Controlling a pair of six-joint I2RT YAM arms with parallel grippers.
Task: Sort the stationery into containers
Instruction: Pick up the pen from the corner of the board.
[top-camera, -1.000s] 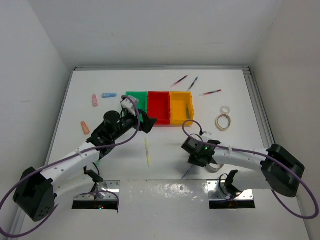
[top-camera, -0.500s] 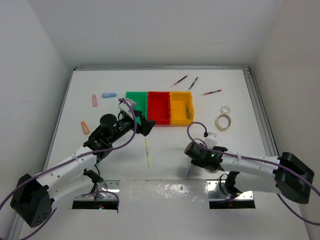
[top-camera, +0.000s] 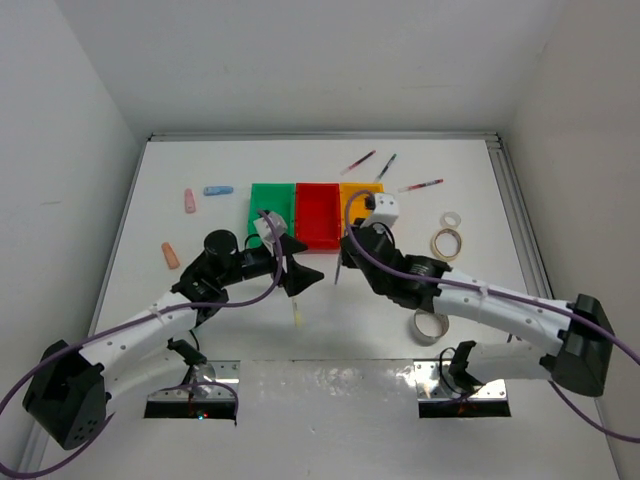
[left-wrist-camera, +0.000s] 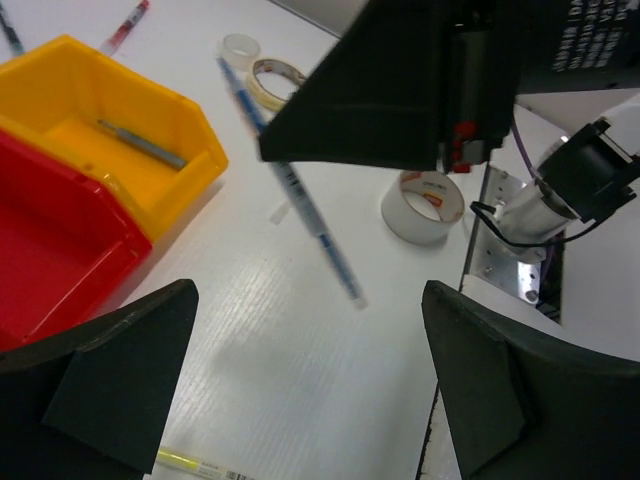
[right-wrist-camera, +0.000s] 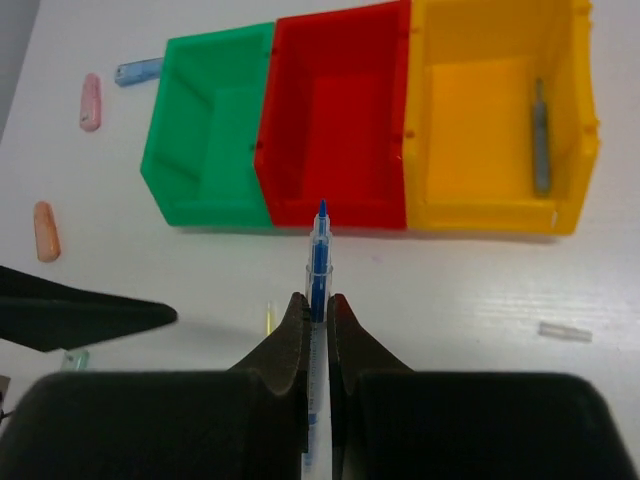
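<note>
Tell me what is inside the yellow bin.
One grey pen lies in the yellow bin beside a long wall; the visible floor is otherwise bare. Its far edge is cropped from the right wrist view.

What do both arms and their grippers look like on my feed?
The two match. The left arm and right arm have white tubular links joined by black housings, and a thin purple cable loops along each. The left gripper and right gripper have black wedge-shaped fingers. Small white lettering marks one black housing.
</note>
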